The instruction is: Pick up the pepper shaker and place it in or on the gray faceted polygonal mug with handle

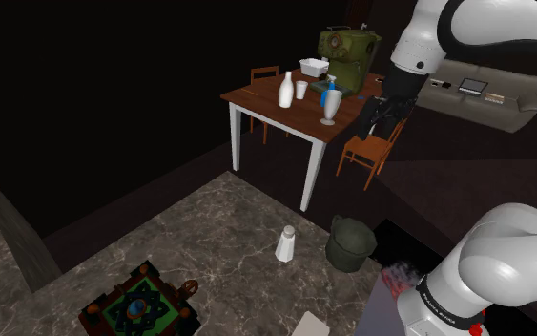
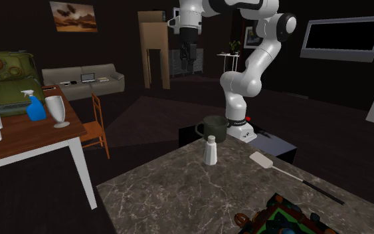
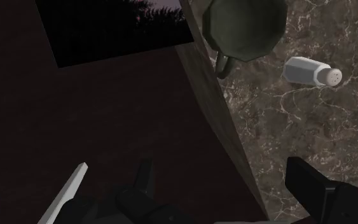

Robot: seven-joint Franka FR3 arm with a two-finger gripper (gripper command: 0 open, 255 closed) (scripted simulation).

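Your gripper (image 1: pixel 386 115) hangs high above the marble counter (image 1: pixel 209 239), well clear of everything on it. In the shoulder view it sits at about one o'clock from the mug (image 1: pixel 351 242). In the wrist view the two black fingers (image 3: pixel 147 181) stand wide apart with nothing between them, and only the counter's edge and the dark floor lie beneath.

The pepper shaker (image 1: pixel 285 244) is drawn white and stands upright on the counter. In the shoulder view you find it at the mug's nine o'clock, near it but not touching. In the second exterior view the shaker (image 2: pixel 210 150) is at the mug's (image 2: pixel 214 126) six o'clock. A white spatula (image 2: pixel 262 159) lies flat at the shaker's four o'clock, apart from it.

The mug is dark grey-green and faceted, and it stands upright close to the counter's edge. From the wrist view you look down into its open mouth (image 3: pixel 244 28). Its handle points towards the counter's edge, and the shaker's (image 3: pixel 311 71) perforated cap shows on the side away from that edge.

A patterned box (image 1: pixel 140 310) sits on the counter at the shaker's eight o'clock in the shoulder view, well apart from it.
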